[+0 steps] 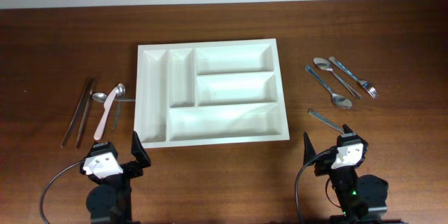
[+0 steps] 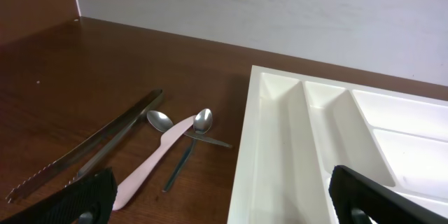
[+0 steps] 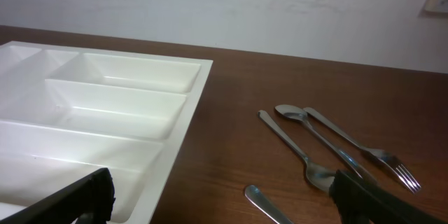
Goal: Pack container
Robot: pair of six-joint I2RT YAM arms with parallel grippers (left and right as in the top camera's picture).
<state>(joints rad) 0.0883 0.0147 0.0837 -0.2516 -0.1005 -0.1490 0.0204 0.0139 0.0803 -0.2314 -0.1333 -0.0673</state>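
Observation:
The white five-compartment container (image 1: pixel 210 91) lies mid-table with nothing in it; it also shows in the left wrist view (image 2: pixel 280 147) and the right wrist view (image 3: pixel 105 105). Left of it lie metal tongs (image 1: pixel 78 110), a pink knife (image 1: pixel 105 117) and two spoons (image 1: pixel 117 92). Right of it lie two spoons (image 1: pixel 329 84), a fork (image 1: pixel 353 77) and a metal handle (image 1: pixel 325 120). My left gripper (image 1: pixel 112 159) is open and empty at the front left. My right gripper (image 1: pixel 329 155) is open and empty at the front right.
The brown wooden table (image 1: pixel 350 28) runs to a pale wall at the back (image 2: pixel 280 14). Black cables loop beside both arm bases at the front edge (image 1: pixel 52 189).

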